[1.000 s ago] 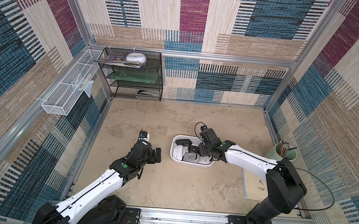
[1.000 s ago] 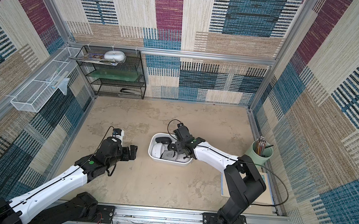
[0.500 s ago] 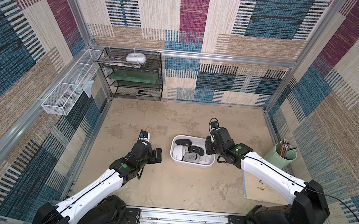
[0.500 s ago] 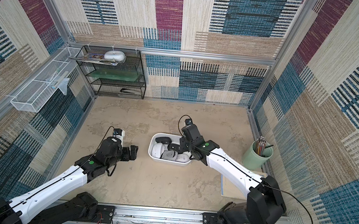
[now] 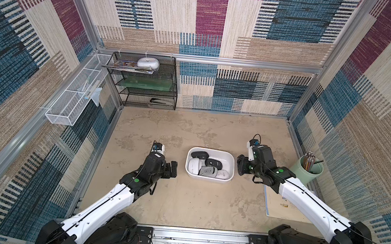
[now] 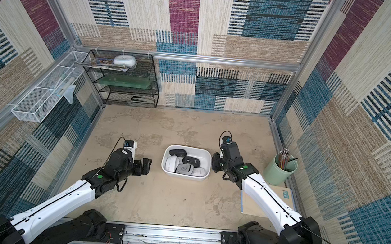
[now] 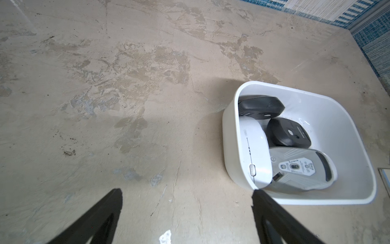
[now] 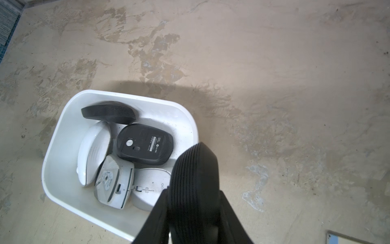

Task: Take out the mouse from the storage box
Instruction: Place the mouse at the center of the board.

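The storage box (image 5: 211,151), a shallow white tub, sits mid-floor and holds several mice, black and white, such as a black one (image 5: 213,163) lying underside up. My right gripper (image 5: 241,166) hovers just past the box's right end, shut on a black ribbed mouse (image 8: 194,179). In the right wrist view that mouse fills the gap between the fingers and covers part of the box (image 8: 54,147). My left gripper (image 5: 173,169) is open and empty, a short way off the box's left end (image 7: 230,131). In its own wrist view the gripper (image 7: 186,191) frames bare floor.
A green cup of pencils (image 5: 308,170) stands by the right wall, with a flat notebook (image 5: 284,206) in front of it under the right arm. A black mesh rack (image 5: 149,83) fills the back left corner. A white wire basket (image 5: 76,95) hangs on the left wall.
My right gripper has come up out of the box with the black mouse and moved right, past the box's end. The left arm has stayed still.
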